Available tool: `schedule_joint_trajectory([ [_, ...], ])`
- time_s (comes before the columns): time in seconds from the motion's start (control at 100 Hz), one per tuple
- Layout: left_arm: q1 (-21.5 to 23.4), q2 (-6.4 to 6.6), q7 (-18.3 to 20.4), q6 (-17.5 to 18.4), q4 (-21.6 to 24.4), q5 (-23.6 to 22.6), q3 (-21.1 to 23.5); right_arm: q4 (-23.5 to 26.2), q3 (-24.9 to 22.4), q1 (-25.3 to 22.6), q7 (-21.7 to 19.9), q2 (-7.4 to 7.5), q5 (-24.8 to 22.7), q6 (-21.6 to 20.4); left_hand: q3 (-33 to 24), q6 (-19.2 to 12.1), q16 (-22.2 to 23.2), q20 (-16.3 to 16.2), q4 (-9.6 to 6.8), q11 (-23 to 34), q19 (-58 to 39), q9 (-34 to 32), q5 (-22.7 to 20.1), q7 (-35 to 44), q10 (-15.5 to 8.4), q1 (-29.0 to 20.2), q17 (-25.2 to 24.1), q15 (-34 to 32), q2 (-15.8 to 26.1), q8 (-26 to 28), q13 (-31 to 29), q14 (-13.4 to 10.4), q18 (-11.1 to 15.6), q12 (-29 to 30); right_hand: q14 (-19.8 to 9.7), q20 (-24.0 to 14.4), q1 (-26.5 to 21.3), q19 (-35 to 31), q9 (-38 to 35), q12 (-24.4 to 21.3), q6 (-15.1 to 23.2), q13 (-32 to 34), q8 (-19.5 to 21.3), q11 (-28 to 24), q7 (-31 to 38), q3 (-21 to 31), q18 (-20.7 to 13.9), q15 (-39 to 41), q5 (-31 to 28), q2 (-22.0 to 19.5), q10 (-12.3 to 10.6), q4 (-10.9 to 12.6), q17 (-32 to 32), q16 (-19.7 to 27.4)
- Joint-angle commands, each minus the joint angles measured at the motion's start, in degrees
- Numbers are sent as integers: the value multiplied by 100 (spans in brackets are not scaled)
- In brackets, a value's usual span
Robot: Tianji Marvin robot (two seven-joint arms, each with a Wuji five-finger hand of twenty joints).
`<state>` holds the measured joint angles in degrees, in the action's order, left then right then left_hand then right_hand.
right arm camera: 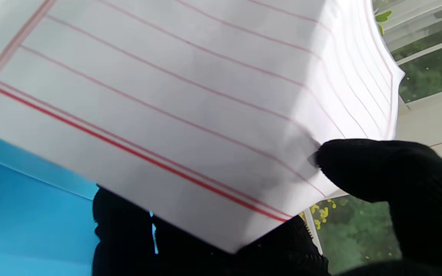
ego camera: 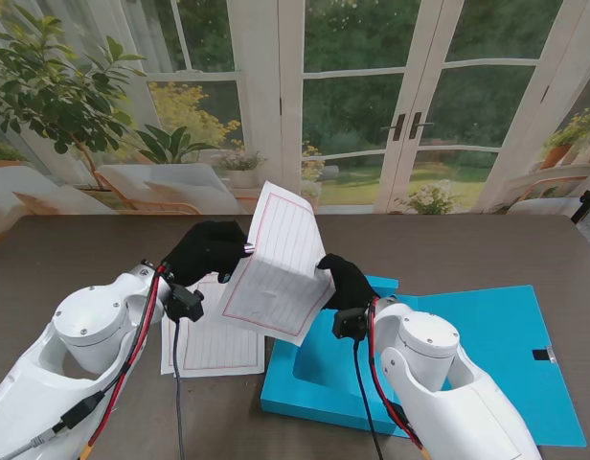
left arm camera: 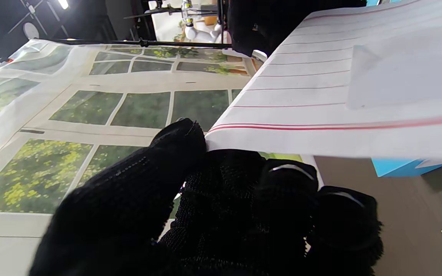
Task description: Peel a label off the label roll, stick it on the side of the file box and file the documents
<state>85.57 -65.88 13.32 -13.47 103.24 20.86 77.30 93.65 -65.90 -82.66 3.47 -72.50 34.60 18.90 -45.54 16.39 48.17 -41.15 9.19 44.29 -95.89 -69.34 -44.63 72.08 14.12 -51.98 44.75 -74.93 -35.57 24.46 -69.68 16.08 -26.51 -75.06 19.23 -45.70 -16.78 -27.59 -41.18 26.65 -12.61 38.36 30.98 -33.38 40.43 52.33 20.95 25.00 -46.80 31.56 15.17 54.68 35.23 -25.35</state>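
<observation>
The left hand (ego camera: 207, 251) wears a black glove. It pinches the left edge of a sheet of lined paper (ego camera: 276, 264), with its thumb (left arm camera: 175, 149) pressed against the paper's edge. The other fingers (left arm camera: 290, 180) curl in under the sheet. The right hand (ego camera: 347, 281) has a black glove too. It holds the right edge of the same sheet, with one finger (right arm camera: 359, 168) on top of the paper and the rest of the hand underneath.

So both hands hold the paper up in the air, between them, above the table (ego camera: 84, 249). The sheet is white with thin red lines and a red border. It tilts, with its far end higher and bent back a little.

Under the left side of the lifted sheet, more lined paper (ego camera: 214, 345) lies flat on the table, near the left arm (ego camera: 84, 335). To the right of it lies the blue file box (ego camera: 324, 379), open and flat. Its tray part is just under the right hand and its lid (ego camera: 506, 335) spreads out to the right. A small dark clasp (ego camera: 542, 355) sits near the lid's right edge. The right arm (ego camera: 439, 374) reaches over the box.

I cannot make out a label roll anywhere. At the far side of the table hangs a backdrop (ego camera: 372, 105) showing glass doors and green plants.
</observation>
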Motion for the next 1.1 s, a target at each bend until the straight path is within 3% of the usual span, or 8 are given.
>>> schedule_joint_trajectory([
  [0.0, -10, -22, 98, -45, -43, -32, -46, 69, 3, -43, -54, -29, 67, -5, -193, 104, 132, -75, 73, 29, -343, -193, -115, 147, 50, -283, -36, -195, -168, 111, -60, -24, -138, -77, -176, -140, -294, -158, -269, 204, 266, 278, -31, -223, 524, 176, 38, 247, 43, 528, -231, 404, -2176, -88],
  [0.16, -63, -52, 12, -77, -129, -23, -154, 82, 2, -51, -30, -34, 95, -78, -177, 109, 139, -96, 78, 25, -322, -181, -112, 138, 62, -293, -59, -203, -157, 120, -33, 12, -157, -74, -310, 93, -1003, -802, -919, 548, 575, 923, -686, -678, 2066, 416, 103, 859, 126, 1181, -403, 1249, -1801, -254],
  [0.31, -134, -102, -141, -144, -224, 0, -263, 89, 26, -80, 314, -95, 69, -298, -116, 142, 167, -169, 84, 41, -236, -87, -61, 107, 129, -327, -189, -240, -93, 168, 99, 122, -205, -125, -461, 818, -1851, -2533, -2085, 914, 1340, 2007, -965, -611, 2852, 548, 221, 1357, -412, 1670, -646, 647, -1227, -351],
  [0.45, -196, -154, -329, -181, -305, -17, -382, 100, -3, -113, 518, -133, 128, -442, 44, 170, 231, -621, 29, 51, 147, 150, 70, 56, 242, -412, -584, -214, 31, 235, 450, 355, -229, -303, -287, 1430, -1528, -3550, -2808, 935, 1542, 2578, -989, -392, 2547, 907, 314, 1478, -1158, 1097, -628, 2007, -1009, -388],
  [0.68, -260, -216, -594, -204, -423, -159, -526, 141, -90, -172, 617, -135, 96, -503, 307, 217, 57, -835, -61, -797, 1250, 819, 509, -251, 557, -428, -1762, 910, 135, -31, 1464, 931, -190, -33, -54, 1577, -1653, -3995, -2965, 1069, 1281, 2806, -673, -313, 2153, 1271, 348, 1753, -1470, 958, -458, 2231, -808, -468],
  [0.83, -254, -262, -795, -228, -479, -227, -575, 210, -166, -219, 713, -145, 137, -451, 208, 534, -439, -289, -89, -2093, 2211, 1781, 260, -3184, 1053, 102, -2987, 2833, 389, -598, 2650, 1390, -152, 2756, 83, 1665, -1798, -4087, -3011, 1103, 1090, 2921, -398, -331, 1966, 1490, 293, 1868, -1620, 1050, -308, 2355, -672, -449],
  [0.87, -250, -264, -819, -209, -503, -277, -585, 228, -185, -229, 746, -149, 140, -435, -91, 568, -702, -26, -351, -2534, 2585, 1949, 109, -4185, 1072, 541, -3236, 3380, 592, -843, 2946, 1423, -123, 3293, 96, 1672, -1818, -4096, -3030, 1103, 1053, 2956, -380, -333, 1959, 1529, 281, 1881, -1647, 1055, -278, 2379, -640, -451],
  [1.09, -170, -335, -1130, -107, -570, -270, -553, 318, -337, -296, 719, -112, -43, -338, 253, 447, -1908, 895, -384, -3696, 4530, 2549, 30, -6142, 997, 755, -4032, 5510, 807, -1311, 4151, 1342, 198, 4837, 149, 1707, -1852, -4095, -3029, 1105, 973, 3007, -291, -315, 1884, 1604, 268, 1864, -1684, 1063, -217, 2410, -608, -458],
])
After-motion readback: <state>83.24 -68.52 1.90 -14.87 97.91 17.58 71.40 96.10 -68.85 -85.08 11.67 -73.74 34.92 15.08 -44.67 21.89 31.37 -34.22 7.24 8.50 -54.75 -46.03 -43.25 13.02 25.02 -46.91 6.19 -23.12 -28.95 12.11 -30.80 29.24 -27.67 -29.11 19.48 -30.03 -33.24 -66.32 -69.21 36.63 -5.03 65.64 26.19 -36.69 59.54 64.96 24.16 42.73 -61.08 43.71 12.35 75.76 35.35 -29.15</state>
